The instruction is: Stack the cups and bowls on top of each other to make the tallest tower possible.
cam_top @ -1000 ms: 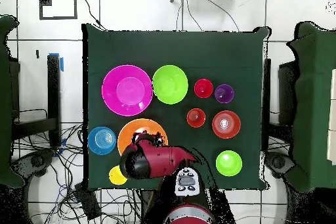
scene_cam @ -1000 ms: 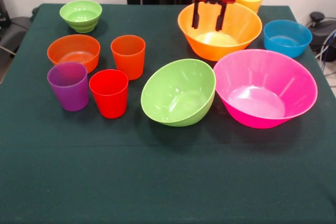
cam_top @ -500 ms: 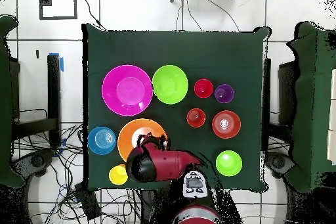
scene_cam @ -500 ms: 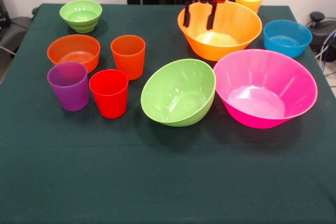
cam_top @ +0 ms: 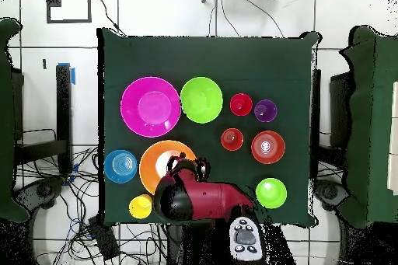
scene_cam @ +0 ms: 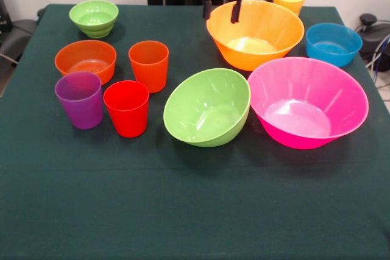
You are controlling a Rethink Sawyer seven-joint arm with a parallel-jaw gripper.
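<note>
Bowls and cups all stand separate on the dark green table; nothing stacked. Large glossy yellow-orange plastic bowl sits at the far side, beside the large pink plastic bowl. Red gripper hangs at its rim, fingers spread, empty. Best approach, probably: straddle the rim wall squarely before closing.

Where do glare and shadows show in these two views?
Front view: soft white sheen on the inner floors of the pink bowl, yellow-orange bowl and light green bowl, with faint shadows on the cloth beside the cups. Overhead view: flat, even light, bright spot inside the pink bowl.
</note>
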